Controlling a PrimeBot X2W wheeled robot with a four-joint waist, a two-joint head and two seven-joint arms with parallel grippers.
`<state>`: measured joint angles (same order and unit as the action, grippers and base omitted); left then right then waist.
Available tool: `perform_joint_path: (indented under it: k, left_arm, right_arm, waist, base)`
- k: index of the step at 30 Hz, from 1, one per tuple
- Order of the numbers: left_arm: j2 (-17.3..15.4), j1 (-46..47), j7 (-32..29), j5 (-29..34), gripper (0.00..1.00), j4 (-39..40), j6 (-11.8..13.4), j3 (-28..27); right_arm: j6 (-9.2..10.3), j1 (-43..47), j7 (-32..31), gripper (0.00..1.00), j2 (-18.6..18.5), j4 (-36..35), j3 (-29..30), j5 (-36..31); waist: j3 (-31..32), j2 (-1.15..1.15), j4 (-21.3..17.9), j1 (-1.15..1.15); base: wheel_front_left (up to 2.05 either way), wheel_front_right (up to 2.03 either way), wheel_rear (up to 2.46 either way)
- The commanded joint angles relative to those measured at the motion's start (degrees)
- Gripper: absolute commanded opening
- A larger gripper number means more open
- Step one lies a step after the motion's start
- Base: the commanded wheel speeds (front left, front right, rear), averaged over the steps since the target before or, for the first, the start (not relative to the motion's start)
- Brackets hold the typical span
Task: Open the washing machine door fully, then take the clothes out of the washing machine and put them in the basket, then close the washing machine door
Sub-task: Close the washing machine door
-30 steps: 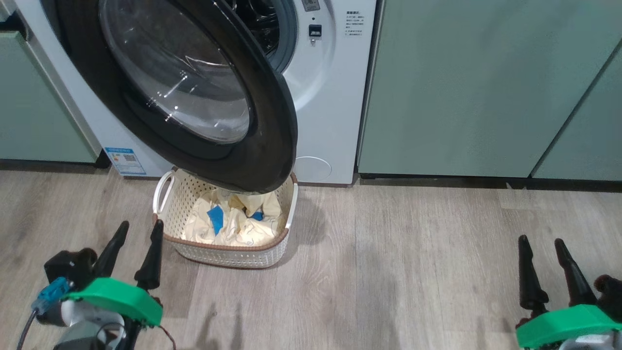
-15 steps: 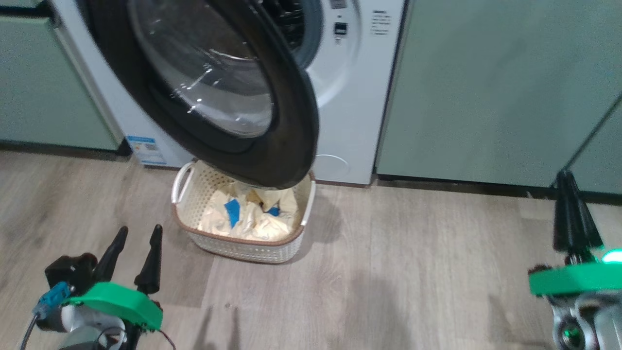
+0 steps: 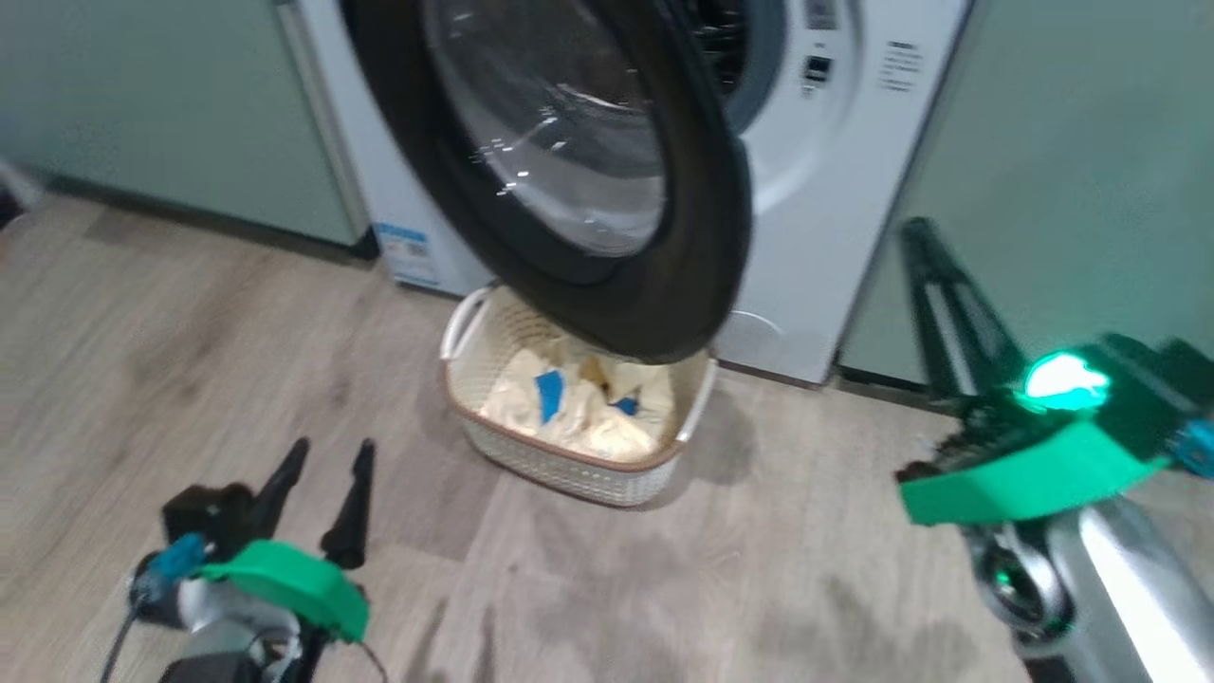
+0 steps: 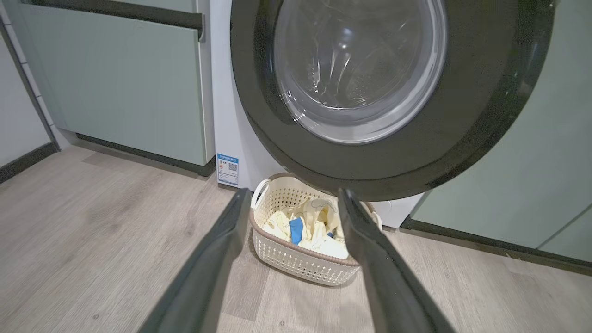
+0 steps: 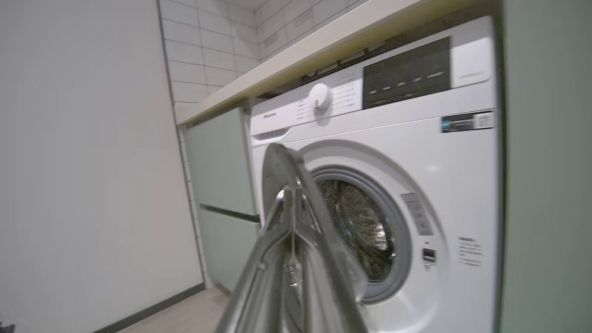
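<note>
The washing machine door [image 3: 707, 275] hangs open with its glass bowl facing me, over the back of the basket [image 3: 560, 467]. The white washing machine [image 3: 835, 190] stands behind it, its steel drum [image 5: 360, 226] showing. Cream-yellow clothes [image 3: 593, 417] with blue patches lie in the basket. My left gripper [image 3: 332, 446] is open low over the floor, left of and nearer to me than the basket; the left wrist view frames the basket [image 4: 300, 266] and clothes [image 4: 317, 229] between its fingers [image 4: 222, 249]. My right gripper [image 3: 915, 232] is shut on nothing, raised right of the door. In the right wrist view its tips [image 5: 290, 192] point at the door's edge [image 5: 282, 159].
Sage-green cabinet fronts [image 3: 1072, 142] flank the machine on both sides, with another cabinet [image 4: 115, 78] to its left. A worktop [image 5: 323, 46] runs above the machine. Wooden floor [image 3: 711, 588] spreads around the basket. A pale wall [image 5: 83, 162] stands at the far left.
My right gripper has shut and risen from low at the right to beside the door. The head view has swung, shifting the whole scene rightward. The left gripper stays open.
</note>
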<state>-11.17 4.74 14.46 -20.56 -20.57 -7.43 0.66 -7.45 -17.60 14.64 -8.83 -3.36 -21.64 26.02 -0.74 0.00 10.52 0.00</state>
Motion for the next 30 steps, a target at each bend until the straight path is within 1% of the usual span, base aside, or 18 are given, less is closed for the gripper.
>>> perform_joint_path:
  k: [1, 2, 3, 7, 10, 13, 17, 21, 30]
  left_arm:
    - [-0.54, 3.73, 0.53, 0.63, 1.00, 1.25, -0.05, -1.33]
    - [-0.31, 4.23, 0.53, 0.78, 1.00, 0.94, -0.05, -0.76]
    - [0.10, 5.16, 0.53, 0.97, 1.00, 0.28, -0.05, 0.36]
    - [0.65, 6.70, 0.53, 1.17, 1.00, -0.63, -0.05, 2.27]
    - [1.58, 7.63, 0.53, 0.21, 1.00, -0.99, -0.05, 3.10]
    - [1.82, 8.79, 0.53, 0.23, 1.00, -1.28, -0.05, 4.97]
    - [2.16, 10.28, 0.53, 0.66, 1.00, -1.61, -0.05, 6.13]
    - [2.70, 11.27, 0.53, 1.15, 1.00, -1.51, -0.05, 6.39]
    - [4.15, 12.22, 0.53, 1.74, 1.00, -0.87, -0.05, 6.13]
  right_arm:
    - [-0.03, -3.29, 0.36, 0.00, -0.50, -0.94, -1.78, 0.38]
    - [-0.03, -4.26, 0.36, 0.00, -0.49, -0.21, -3.24, 0.77]
    - [-0.03, -6.09, 0.36, 0.00, -0.53, 1.74, -6.00, 0.91]
    - [-0.03, -8.70, 0.36, 0.00, 0.50, 6.80, -10.50, 0.69]
    - [-0.03, -10.05, 0.36, 0.00, 1.73, 11.36, -12.91, 0.31]
    - [-0.03, -11.07, 0.36, 0.00, 2.89, 16.41, -14.13, 0.02]
    - [-0.03, -12.41, 0.36, 0.00, 4.14, 22.79, -14.35, -1.41]
    - [-0.03, -14.24, 0.36, 0.00, 5.05, 28.74, -13.01, -2.68]
    - [-0.03, -19.75, 0.36, 0.00, 5.86, 37.39, -9.53, -4.04]
  waist:
    - [0.00, 0.00, 2.37, 0.00]
    - [0.04, 0.00, 3.24, 0.00]
    - [0.17, 0.00, 4.99, 0.00]
    - [0.14, 0.00, 8.11, 0.00]
    - [-0.14, 0.00, 10.02, 0.00]
    - [-0.62, 0.00, 11.67, 0.00]
    - [-1.51, 0.00, 13.20, 0.00]
    - [-3.06, 0.00, 13.69, 0.00]
    - [-6.83, 0.00, 13.24, 0.00]
  base:
    - [0.00, 0.00, 0.00]
    - [0.00, 0.00, 0.00]
    - [0.00, 0.00, 0.00]
    - [0.00, 0.00, 0.00]
    - [0.00, 0.00, 0.00]
    - [0.00, 0.00, 0.00]
    - [0.00, 0.00, 0.00]
    - [0.00, 0.00, 0.00]
    - [0.00, 0.00, 0.00]
